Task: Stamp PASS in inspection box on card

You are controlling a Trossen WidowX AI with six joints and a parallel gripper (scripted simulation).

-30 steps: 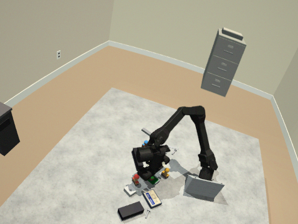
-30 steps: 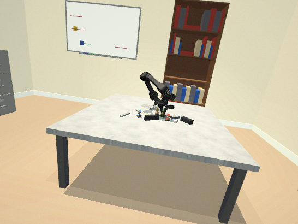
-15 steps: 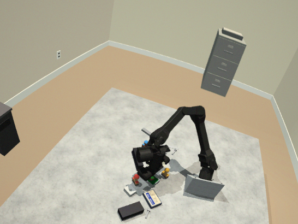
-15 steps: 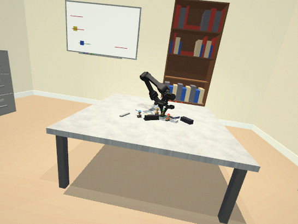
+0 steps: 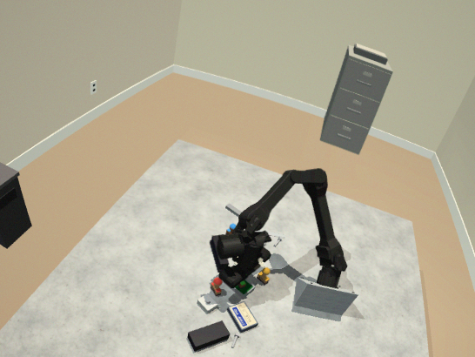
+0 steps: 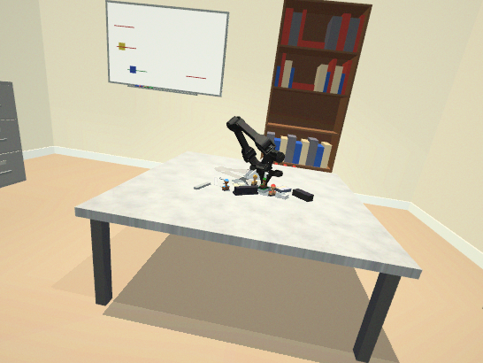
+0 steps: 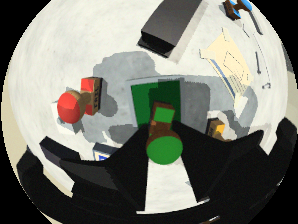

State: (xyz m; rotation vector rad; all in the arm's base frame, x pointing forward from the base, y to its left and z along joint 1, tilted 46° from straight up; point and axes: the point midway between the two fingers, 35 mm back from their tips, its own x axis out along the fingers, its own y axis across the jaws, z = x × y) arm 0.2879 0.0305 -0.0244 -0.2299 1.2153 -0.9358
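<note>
My gripper (image 7: 160, 127) is shut on the green-topped stamp (image 5: 242, 284) (image 6: 264, 181) (image 7: 164, 151), which stands upright between the fingers. The stamp is over the green ink pad (image 7: 142, 95); its base overlaps the pad's near part in the wrist view, and I cannot tell whether it touches. Its lettering cannot be read. The cream card (image 7: 220, 56) lies to the right of the pad in the wrist view; the arm hides most of it in the top view. No print can be made out on it.
A red stamp (image 5: 217, 285) (image 7: 70, 107) and a yellow stamp (image 5: 264, 275) (image 7: 216, 129) flank the pad. A blue stamp (image 6: 226, 184) (image 7: 232, 9) stands beyond the card. Dark blocks (image 5: 209, 335) (image 6: 245, 190) (image 7: 172, 25), a labelled case (image 5: 243, 316) and a grey bar (image 5: 233, 210) lie around.
</note>
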